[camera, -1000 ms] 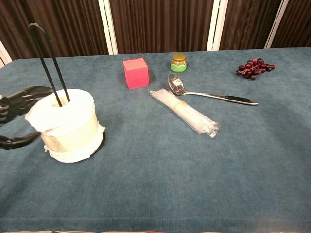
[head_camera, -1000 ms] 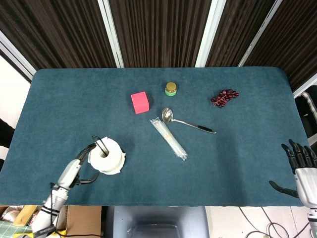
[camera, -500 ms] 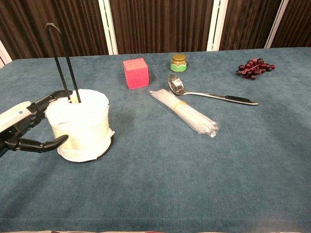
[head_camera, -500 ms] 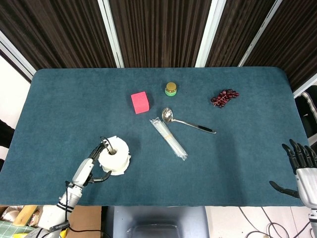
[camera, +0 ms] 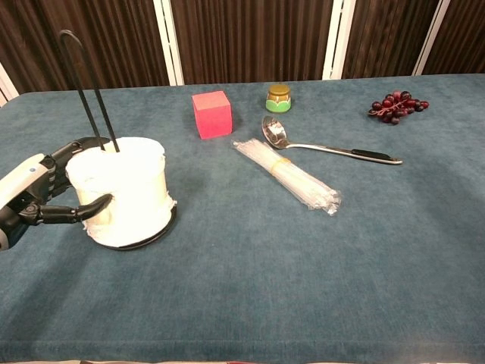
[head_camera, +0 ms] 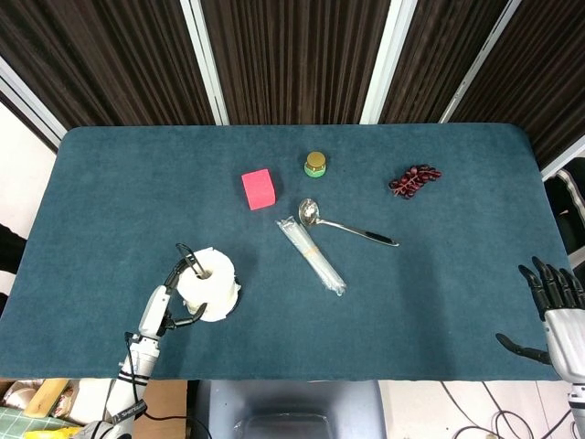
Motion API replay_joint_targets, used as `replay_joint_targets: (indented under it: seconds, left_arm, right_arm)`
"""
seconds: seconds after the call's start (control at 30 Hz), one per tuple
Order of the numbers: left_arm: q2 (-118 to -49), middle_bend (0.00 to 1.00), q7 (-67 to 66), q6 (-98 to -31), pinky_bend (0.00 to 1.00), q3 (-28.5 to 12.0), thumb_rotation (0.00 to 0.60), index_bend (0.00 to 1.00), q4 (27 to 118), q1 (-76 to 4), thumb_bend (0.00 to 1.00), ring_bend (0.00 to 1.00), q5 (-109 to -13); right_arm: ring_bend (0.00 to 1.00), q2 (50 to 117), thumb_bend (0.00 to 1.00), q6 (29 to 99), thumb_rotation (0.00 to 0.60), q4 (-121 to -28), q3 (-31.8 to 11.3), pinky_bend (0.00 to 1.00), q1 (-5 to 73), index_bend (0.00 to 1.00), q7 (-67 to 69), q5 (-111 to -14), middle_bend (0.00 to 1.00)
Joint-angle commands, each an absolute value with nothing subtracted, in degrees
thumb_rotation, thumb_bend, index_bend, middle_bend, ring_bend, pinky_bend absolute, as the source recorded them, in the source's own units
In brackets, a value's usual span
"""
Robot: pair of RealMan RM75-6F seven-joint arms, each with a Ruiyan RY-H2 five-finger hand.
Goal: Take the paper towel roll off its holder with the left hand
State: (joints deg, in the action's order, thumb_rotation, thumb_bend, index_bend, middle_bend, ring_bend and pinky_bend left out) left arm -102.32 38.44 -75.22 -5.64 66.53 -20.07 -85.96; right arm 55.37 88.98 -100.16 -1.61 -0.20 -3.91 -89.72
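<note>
Your left hand [camera: 34,199] wrapped the paper towel roll [camera: 125,191], thumb and fingers touching its sides. The roll sat on its black wire holder [camera: 85,82], near the table's [head_camera: 439,274] front left edge. Your right hand [head_camera: 555,311] hovered off the right edge, fingers spread, holding nothing.

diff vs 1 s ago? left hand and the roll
The left hand has closed in on the paper towel roll: thumb in front, fingers wrapped behind, touching it. The roll and its holder shifted right on the table, then eased slightly back; the roll still sits on the holder. The right hand, spoon, straws, pink block, jar and grapes are unchanged.
</note>
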Motion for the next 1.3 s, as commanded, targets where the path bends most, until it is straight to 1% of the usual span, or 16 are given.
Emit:
replay_joint_targets:
  seconds: [0.03, 0.13, 0.27, 0.37, 0.67, 0.77, 0.93, 1.13, 1.23, 1.3]
  left_arm:
    - [-102.6, 0.35, 38.54, -76.12, 0.5, -5.89, 0.6, 0.41, 66.1, -19.86, 0.35, 0.3, -86.03]
    - [-102.11, 0.38, 38.69, -77.05, 0.53, -6.15, 0.6, 0.44, 66.51, -19.74, 0.35, 0.33, -86.2]
    - [-99.98, 0.38, 37.9, -79.51, 0.54, -7.42, 0.6, 0.45, 68.49, -19.89, 0.35, 0.33, -87.04]
    - [-97.13, 0.38, 36.6, -81.72, 0.56, -9.02, 0.6, 0.45, 71.38, -20.53, 0.35, 0.33, -88.26]
    - [-84.21, 0.37, 28.99, -88.02, 0.56, -14.65, 0.6, 0.45, 83.72, -21.82, 0.34, 0.33, -91.83]
    - [-80.12, 0.38, 26.62, -89.06, 0.57, -15.68, 0.6, 0.44, 87.32, -21.48, 0.34, 0.33, -92.2]
    - [-73.12, 0.39, 23.69, -90.06, 0.59, -16.33, 0.6, 0.43, 93.86, -19.81, 0.34, 0.34, -91.51]
    - [-65.48, 0.41, 22.49, -90.15, 0.61, -15.47, 0.6, 0.43, 99.01, -17.08, 0.34, 0.37, -90.15]
    - [-62.48, 0.43, 22.08, -91.74, 0.64, -15.6, 0.6, 0.43, 100.9, -15.42, 0.34, 0.39, -89.48]
    - [-60.76, 0.44, 22.2, -93.03, 0.64, -15.57, 0.6, 0.43, 102.04, -14.26, 0.34, 0.41, -89.38]
  right_arm:
    - [0.0, 55.46, 0.12, 88.84, 0.6, -100.16, -1.66, 0.08, -0.15, 0.0, -4.05, -89.54, 0.0]
    - [0.0, 55.49, 0.12, 88.56, 0.6, -100.2, -1.66, 0.08, -0.06, 0.0, -4.18, -89.39, 0.0]
    - [0.0, 55.46, 0.12, 88.25, 0.6, -100.28, -1.7, 0.08, 0.04, 0.01, -4.2, -89.14, 0.0]
    - [0.0, 55.38, 0.12, 88.04, 0.6, -100.35, -1.72, 0.08, 0.12, 0.01, -4.15, -89.01, 0.0]
    - [0.0, 55.48, 0.12, 87.42, 0.6, -100.34, -1.5, 0.08, 0.28, 0.01, -4.52, -88.95, 0.0]
    - [0.0, 55.56, 0.12, 87.02, 0.6, -100.35, -1.4, 0.08, 0.42, 0.01, -4.82, -88.92, 0.0]
    - [0.0, 55.66, 0.12, 86.44, 0.6, -100.4, -1.33, 0.08, 0.62, 0.01, -5.23, -88.65, 0.0]
    - [0.0, 55.68, 0.12, 86.3, 0.6, -100.5, -1.37, 0.08, 0.66, 0.01, -5.44, -88.36, 0.0]
    - [0.0, 55.8, 0.12, 86.27, 0.6, -100.46, -1.47, 0.08, 0.71, 0.01, -5.59, -88.18, 0.0]
    - [0.0, 55.93, 0.12, 86.08, 0.6, -100.41, -1.44, 0.08, 0.78, 0.01, -5.89, -88.06, 0.0]
